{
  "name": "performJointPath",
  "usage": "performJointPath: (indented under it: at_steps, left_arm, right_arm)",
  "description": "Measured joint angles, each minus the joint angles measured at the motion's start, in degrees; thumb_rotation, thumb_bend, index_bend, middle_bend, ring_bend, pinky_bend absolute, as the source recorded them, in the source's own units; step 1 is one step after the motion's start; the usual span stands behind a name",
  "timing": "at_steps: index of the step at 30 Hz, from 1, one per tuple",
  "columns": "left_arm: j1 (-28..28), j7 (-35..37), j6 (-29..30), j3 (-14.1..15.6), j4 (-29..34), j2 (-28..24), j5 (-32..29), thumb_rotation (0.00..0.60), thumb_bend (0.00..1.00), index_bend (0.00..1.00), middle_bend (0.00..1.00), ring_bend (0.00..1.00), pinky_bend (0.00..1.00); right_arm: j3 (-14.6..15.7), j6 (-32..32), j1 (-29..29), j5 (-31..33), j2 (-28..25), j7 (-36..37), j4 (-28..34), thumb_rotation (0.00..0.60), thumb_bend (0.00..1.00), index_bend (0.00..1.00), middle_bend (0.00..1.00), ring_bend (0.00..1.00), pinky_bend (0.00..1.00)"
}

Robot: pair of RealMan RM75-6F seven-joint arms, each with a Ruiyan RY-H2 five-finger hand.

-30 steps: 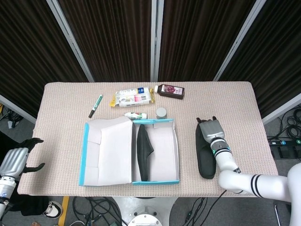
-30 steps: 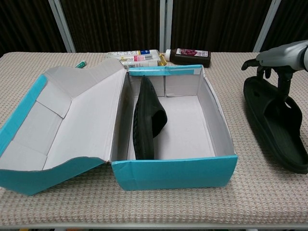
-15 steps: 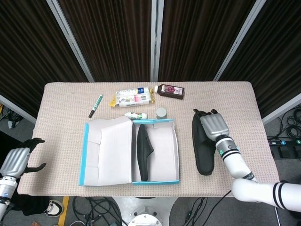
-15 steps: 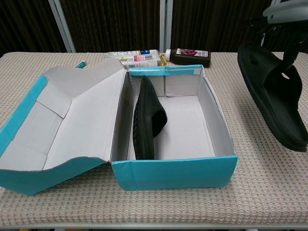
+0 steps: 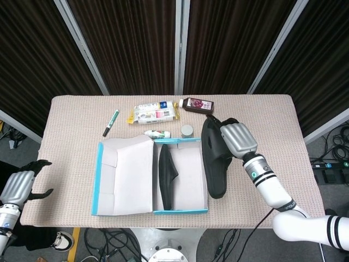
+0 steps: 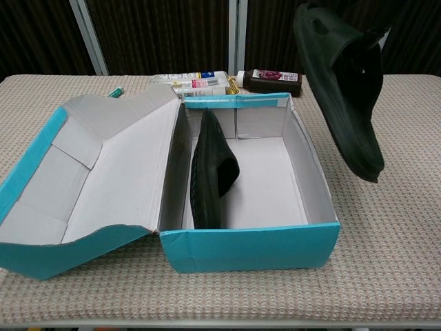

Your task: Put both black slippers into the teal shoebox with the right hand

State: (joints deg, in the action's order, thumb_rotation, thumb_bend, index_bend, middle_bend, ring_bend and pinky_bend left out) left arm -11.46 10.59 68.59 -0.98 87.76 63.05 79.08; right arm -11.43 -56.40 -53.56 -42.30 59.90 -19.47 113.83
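The right hand (image 5: 235,140) grips 1 black rubber slipper (image 5: 213,161) by its upper end, fingers wrapped around it, so it hangs toe-down above the right wall of the open teal cardboard shoebox (image 5: 180,210). The other black slipper (image 5: 167,174) stands on edge against the box's left wall, leaving room. The left hand (image 5: 19,185) idles off the tabletop (image 5: 71,125), its fingers loosely curled around nothing.

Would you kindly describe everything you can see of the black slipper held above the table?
The black slipper in the air is a matte, rubbery-looking slide with a broad strap and thick sole. The right hand grips it at its upper end, so it hangs tilted, far end down, clear of the table. It sits just beyond the right wall of the teal shoebox, not yet inside.
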Motion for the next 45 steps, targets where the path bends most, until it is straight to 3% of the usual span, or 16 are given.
performJointPath:
  at_steps: [12, 20, 29, 45]
  left_arm:
    - [-0.1, 1.1, -0.6, 0.0, -0.9, 0.3, -0.2, 0.600, 0.20, 0.21, 0.17, 0.14, 0.21]
    - [0.0, 1.7, -0.3, -0.1, -1.2, 0.3, -0.1, 0.600, 0.20, 0.21, 0.17, 0.14, 0.21]
    - [0.1, 2.8, -0.1, 0.0, -1.8, 0.5, 0.3, 0.600, 0.20, 0.21, 0.17, 0.14, 0.21]
    - [0.3, 3.4, 0.2, 0.0, -2.6, 0.9, 0.6, 0.600, 0.20, 0.21, 0.17, 0.14, 0.21]
  right_arm:
    - [-2.4, 5.1, 3.9, -11.9, 7.7, 19.0, -8.0, 0.600, 0.11, 0.00, 0.50, 0.26, 0.19]
    - [-2.4, 10.0, 5.7, -20.5, 13.0, 30.4, -15.1, 0.600, 0.11, 0.00, 0.50, 0.26, 0.19]
    - [-1.7, 12.5, 6.1, -24.3, 16.2, 34.8, -19.1, 0.600, 0.11, 0.00, 0.50, 0.26, 0.19]
    - [-0.6, 13.3, 6.2, -25.1, 19.2, 33.7, -24.1, 0.600, 0.11, 0.00, 0.50, 0.26, 0.19]
